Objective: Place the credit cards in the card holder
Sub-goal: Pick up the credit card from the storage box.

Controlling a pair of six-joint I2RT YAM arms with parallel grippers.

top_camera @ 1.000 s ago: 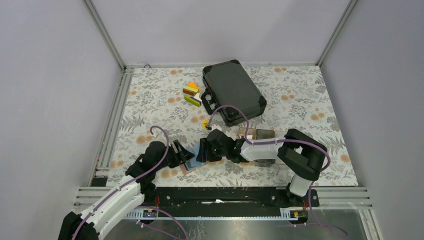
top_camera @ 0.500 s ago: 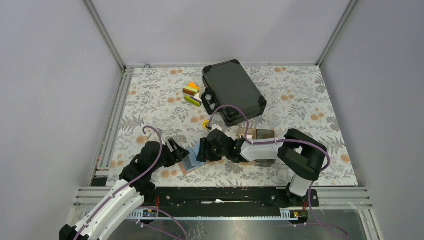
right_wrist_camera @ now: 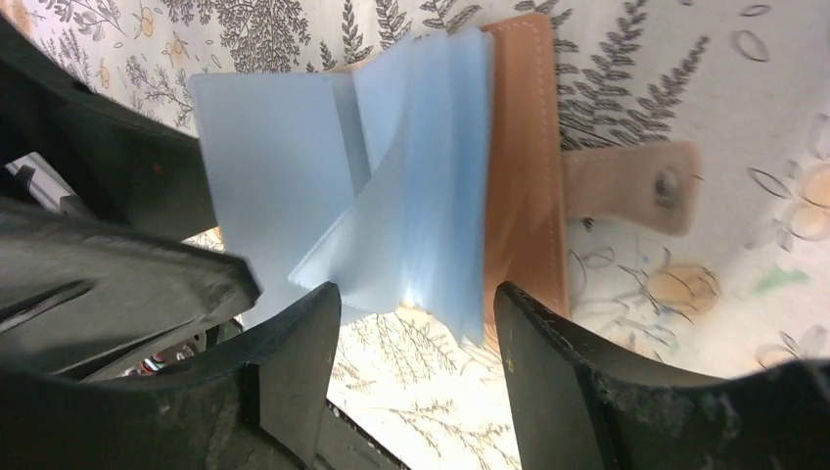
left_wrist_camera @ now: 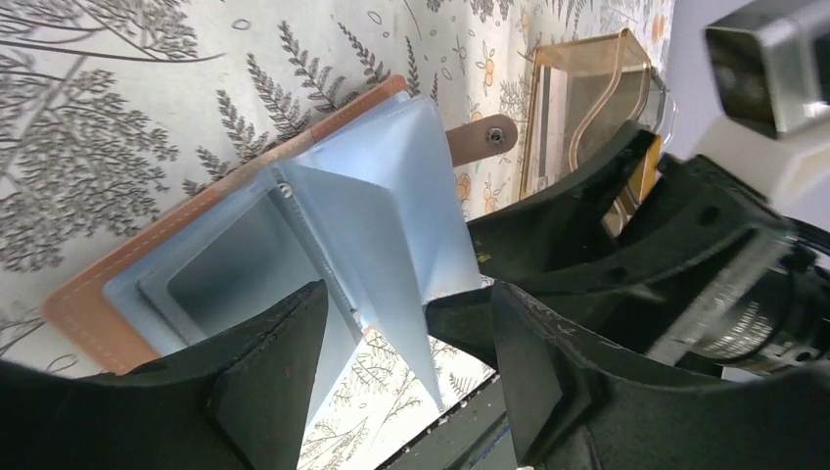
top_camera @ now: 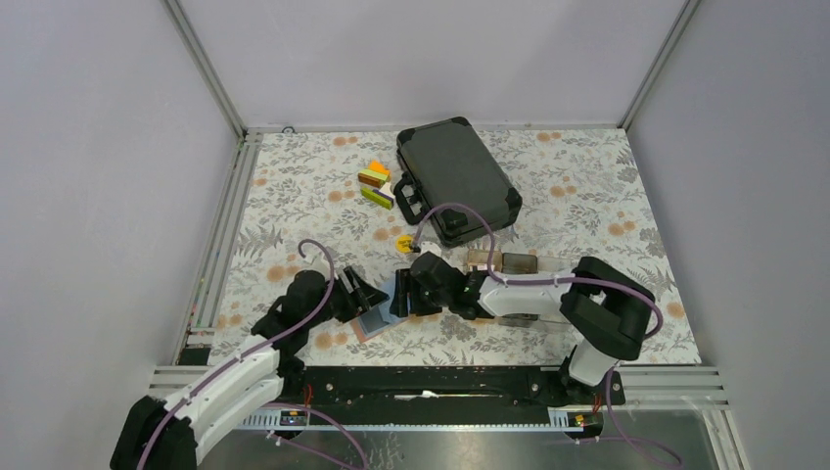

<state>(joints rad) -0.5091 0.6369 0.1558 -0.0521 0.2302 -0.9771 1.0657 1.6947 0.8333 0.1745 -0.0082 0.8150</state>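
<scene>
Two arms in view, both low over the near-left part of the floral table (top_camera: 294, 196), wrists facing each other. One card holder (left_wrist_camera: 372, 186) lies between them near the front edge, opened like a book with the salmon cover flat on the cloth and the blue-grey pocket leaves (right_wrist_camera: 431, 196) standing up and fanned; at least three leaves, the exact count lost to blur. One snap tab (right_wrist_camera: 634, 186) sticks out from the cover's edge, flat on the cloth. Left gripper (left_wrist_camera: 406, 294): jaws apart, one finger on each side of the raised leaves, the leaf edges reaching into the gap, nothing pinched. Right gripper (right_wrist_camera: 416, 294): jaws likewise apart, straddling the lower edge of the fanned leaves from the opposite side, no clamp seen. The two grippers sit just beside each other, the holder between them. One clear amber-tinted tray (left_wrist_camera: 584, 67) lies beyond the holder, partly hidden under the right arm; the shapes inside it are too small to say whether they are credit cards, so no card count. Farther back: one black case (top_camera: 458, 179), closed, lying at an angle; one cluster of coloured blocks (top_camera: 376, 184) just left of it, number uncertain; one yellow disc (top_camera: 402, 242) between the case and the grippers.
</scene>
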